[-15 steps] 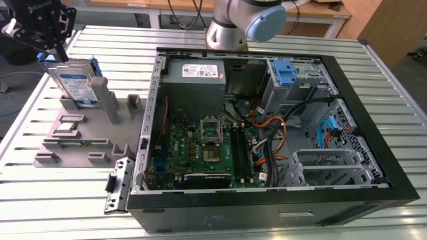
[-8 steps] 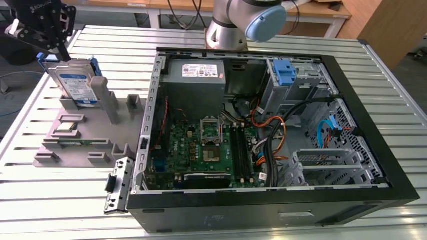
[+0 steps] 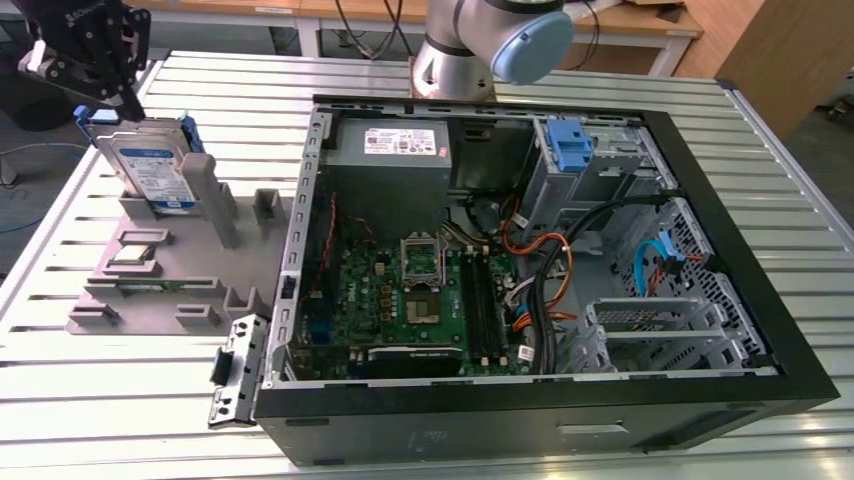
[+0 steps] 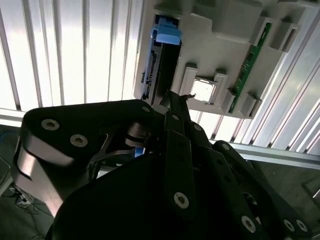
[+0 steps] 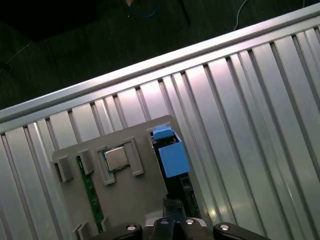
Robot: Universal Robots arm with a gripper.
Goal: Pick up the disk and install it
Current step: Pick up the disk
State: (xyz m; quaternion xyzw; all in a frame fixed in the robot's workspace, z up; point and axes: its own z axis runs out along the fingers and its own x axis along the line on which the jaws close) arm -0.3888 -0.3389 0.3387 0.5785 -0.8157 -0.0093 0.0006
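The slatted metal table (image 3: 747,150) carries an open computer case (image 3: 707,185), which lies on its side on the exterior view's right. Its grey power supply (image 3: 391,145) sits at the far wall, and a small blue bracket (image 3: 570,147) sits in the drive bay beside it. The base of the robot arm (image 3: 461,50) stands just behind the case.

On the exterior view's left, beside the case, there is a grey parts holder (image 3: 147,305). The disk (image 3: 151,165) stands upright in a slot at the far end of this holder. Its long axis points up, its label face is turned to the near side, and its blue rail (image 5: 172,159) is seen from above in the first wrist view.

The gripper (image 3: 120,98) hangs above the top edge of the disk, a little toward its near side. So the disk lies directly below the gripper. I judge they are close but not touching.

The gripper is fully shut, but it has hold of nothing, since the disk is not lifted from its slot. A processor chip (image 5: 116,157) and a green memory stick (image 4: 252,57) also rest in the holder, near the disk.
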